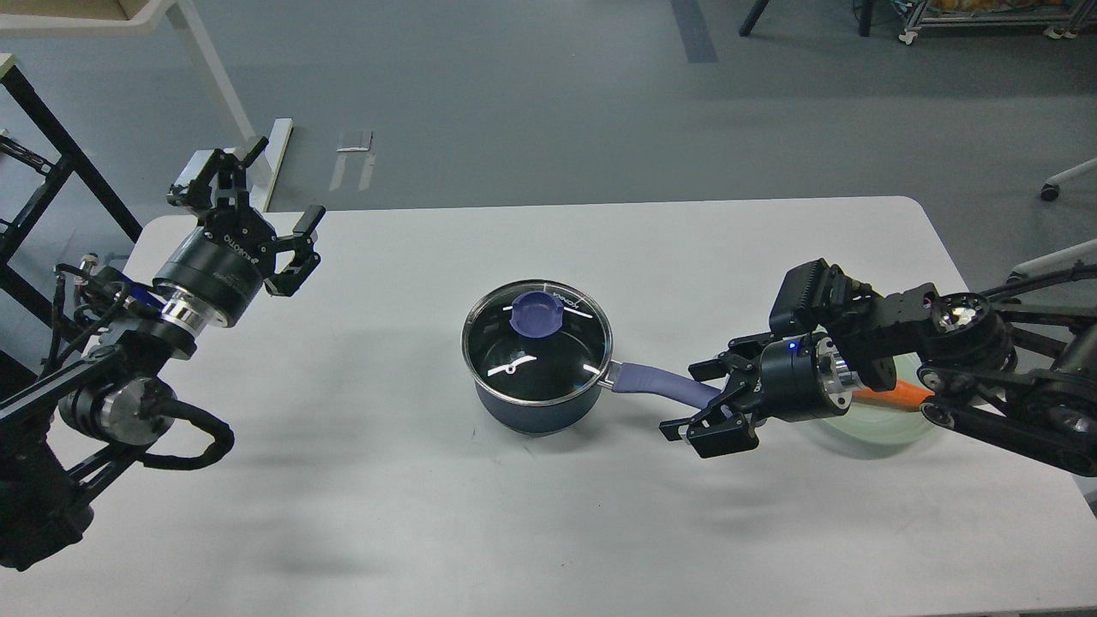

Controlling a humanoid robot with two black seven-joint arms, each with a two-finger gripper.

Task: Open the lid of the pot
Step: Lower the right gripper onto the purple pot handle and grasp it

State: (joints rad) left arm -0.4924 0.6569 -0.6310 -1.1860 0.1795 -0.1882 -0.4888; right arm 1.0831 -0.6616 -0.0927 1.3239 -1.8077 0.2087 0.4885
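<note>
Lid point(537, 341) sits on the pot point(536, 403) at mid-frame on the bench point(548, 531), so nothing is lifted yet. Our right gripper point(698, 401) spreads its jaws around the handle point(660, 381); our left gripper point(257, 193), upper left, hangs released.

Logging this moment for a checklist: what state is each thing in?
Dark navy saucepan: upright on the white table, covered.
Clear glass lid with blue knob: seated on the saucepan.
Left gripper: open, empty, raised.
Right gripper: open, straddling the saucepan's periwinkle handle.
Pale green glass plate: flat, partly hidden.
</note>
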